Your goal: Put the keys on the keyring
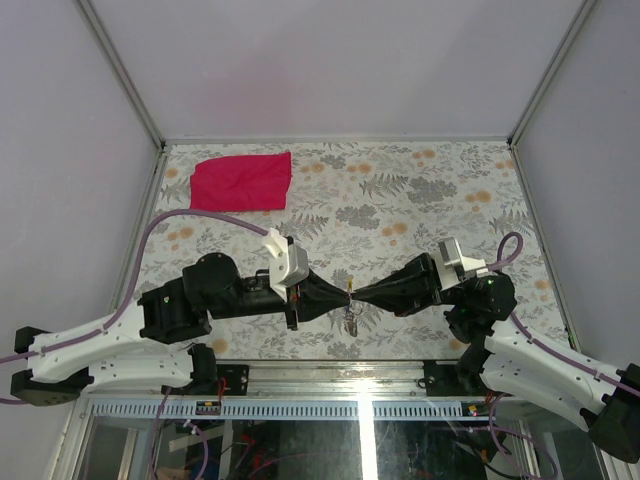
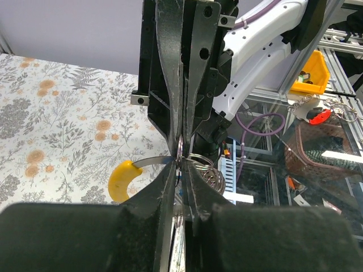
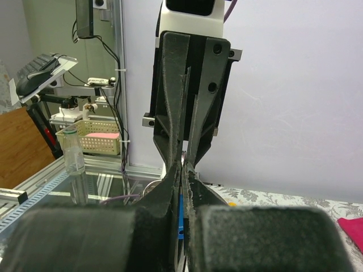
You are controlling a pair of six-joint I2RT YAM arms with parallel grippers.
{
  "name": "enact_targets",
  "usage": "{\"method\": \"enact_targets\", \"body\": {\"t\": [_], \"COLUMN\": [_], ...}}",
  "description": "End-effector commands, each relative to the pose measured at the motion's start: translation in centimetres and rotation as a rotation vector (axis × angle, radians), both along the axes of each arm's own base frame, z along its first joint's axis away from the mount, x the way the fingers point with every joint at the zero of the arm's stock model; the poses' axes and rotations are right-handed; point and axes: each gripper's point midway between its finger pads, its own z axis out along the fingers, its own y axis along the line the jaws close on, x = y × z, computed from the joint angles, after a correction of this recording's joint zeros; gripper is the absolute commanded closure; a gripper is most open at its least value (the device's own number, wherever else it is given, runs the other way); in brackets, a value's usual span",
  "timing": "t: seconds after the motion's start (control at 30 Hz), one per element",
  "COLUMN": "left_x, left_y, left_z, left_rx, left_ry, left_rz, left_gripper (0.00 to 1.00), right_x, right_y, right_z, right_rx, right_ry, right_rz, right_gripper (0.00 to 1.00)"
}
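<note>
My left gripper (image 1: pixel 343 295) and right gripper (image 1: pixel 357 294) meet tip to tip high above the table's front middle, both shut. In the left wrist view a key with a yellow head (image 2: pixel 123 179) sticks out sideways. Its blade runs into my left gripper's (image 2: pixel 180 170) closed tips. The thin keyring (image 2: pixel 180 149) stands edge-on between the right fingers (image 2: pixel 170 96). Silvery coils and chain (image 2: pixel 209 173) hang beside it. A small bunch (image 1: pixel 350 319) dangles under the meeting point. In the right wrist view my right gripper (image 3: pixel 184 165) is shut, with a blue key (image 3: pixel 181 222) showing in the gap.
A red cloth (image 1: pixel 242 181) lies at the back left of the flowered table (image 1: pixel 430 190). The table's front edge and metal rail (image 1: pixel 330 372) run below the grippers. Grey walls (image 1: pixel 60 150) enclose the sides.
</note>
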Motion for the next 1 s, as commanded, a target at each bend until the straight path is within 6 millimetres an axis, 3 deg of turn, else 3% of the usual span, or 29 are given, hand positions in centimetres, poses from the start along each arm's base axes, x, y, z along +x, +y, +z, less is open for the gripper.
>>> {"method": "enact_targets", "body": {"t": [0.0,0.2,0.5,0.73,0.97], "left_x": [-0.2,-0.4,-0.3,0.7,1.3], "left_y": [-0.3,-0.4,-0.3,0.8,1.7], "left_z": [3.4,3.7,3.3,2.1,0.2], "left_rx": [-0.102,-0.106,-0.019,0.128,0.314], "left_ry": [-0.043,-0.045,-0.049,-0.044,-0.041], "left_rz": [-0.017,-0.026,-0.027,0.034,0.058], "left_gripper": [0.92,0.99,1.00,1.00,1.00], "right_x": [-1.2,-1.2,-0.9,0.1,1.5], "right_y": [-1.0,-0.9,-0.9,-1.4,-1.5], "right_z": [2.7,2.5,1.9,1.1,-0.3], "right_rx": [0.085,0.080,0.055,0.006,-0.079], "right_ry": [-0.078,-0.075,-0.084,-0.126,-0.120], "right_rz": [0.017,0.018,-0.015,-0.132,-0.228], "right_gripper": [1.00,1.00,0.98,0.78,0.72]}}
